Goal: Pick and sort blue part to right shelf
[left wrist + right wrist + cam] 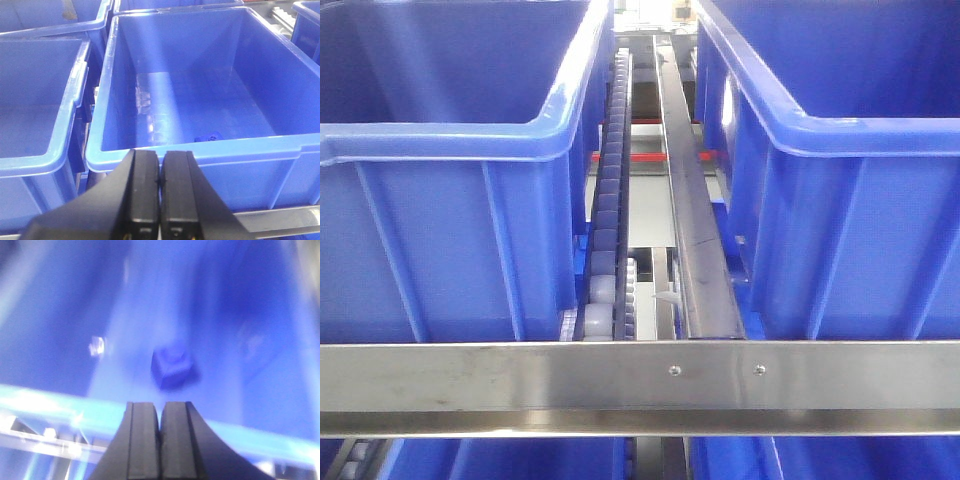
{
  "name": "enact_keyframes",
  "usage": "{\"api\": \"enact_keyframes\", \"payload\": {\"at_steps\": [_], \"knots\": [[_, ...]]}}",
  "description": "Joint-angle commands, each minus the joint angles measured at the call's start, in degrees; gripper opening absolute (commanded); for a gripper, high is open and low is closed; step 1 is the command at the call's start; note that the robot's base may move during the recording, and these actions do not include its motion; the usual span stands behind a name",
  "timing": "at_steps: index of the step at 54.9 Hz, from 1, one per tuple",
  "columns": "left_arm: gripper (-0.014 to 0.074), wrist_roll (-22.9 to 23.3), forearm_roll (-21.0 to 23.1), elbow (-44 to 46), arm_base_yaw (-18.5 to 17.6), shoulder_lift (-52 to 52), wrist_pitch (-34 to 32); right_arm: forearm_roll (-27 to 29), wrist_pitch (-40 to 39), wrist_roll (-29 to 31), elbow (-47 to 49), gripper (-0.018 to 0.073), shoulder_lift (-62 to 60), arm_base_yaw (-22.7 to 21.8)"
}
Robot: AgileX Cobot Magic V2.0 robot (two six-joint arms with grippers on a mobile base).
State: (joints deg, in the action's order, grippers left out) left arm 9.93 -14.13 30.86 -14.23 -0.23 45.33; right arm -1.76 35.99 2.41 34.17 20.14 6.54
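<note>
We see the right shelf [640,385], its bins blue, no writing legible.
Both fingers pairs clenched; blue part [172,367] lies inside a bin [260,315].

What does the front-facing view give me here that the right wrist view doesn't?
Only the front-facing view shows the shelf's steel front rail with its screws, the grey roller track, and two blue bins from outside. Only the right wrist view shows the blue part lying inside a bin, plus the shut, empty right end effector, though it is blurred. Both show blue bin walls.
</note>
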Motion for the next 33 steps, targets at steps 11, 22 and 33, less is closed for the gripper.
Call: {"api": "enact_keyframes", "payload": {"at_steps": [11, 22, 33], "knots": [[0.0125, 0.4, -0.7, 1.3, -0.3, -1.2, -5.1, -0.1, -4.9, 0.5, -5.0, 0.0042, -15.8, 0.1], [0.0125, 0.4, -0.7, 1.3, -0.3, -1.2, -5.1, 0.0, -5.1, 0.5, -5.2, 0.0042, -16.4, 0.1], [0.0125, 0.4, -0.7, 1.3, -0.3, -1.2, -5.1, 0.0, -2.5, 0.4, -5.2, 0.0042, -16.4, 0.1]]}}
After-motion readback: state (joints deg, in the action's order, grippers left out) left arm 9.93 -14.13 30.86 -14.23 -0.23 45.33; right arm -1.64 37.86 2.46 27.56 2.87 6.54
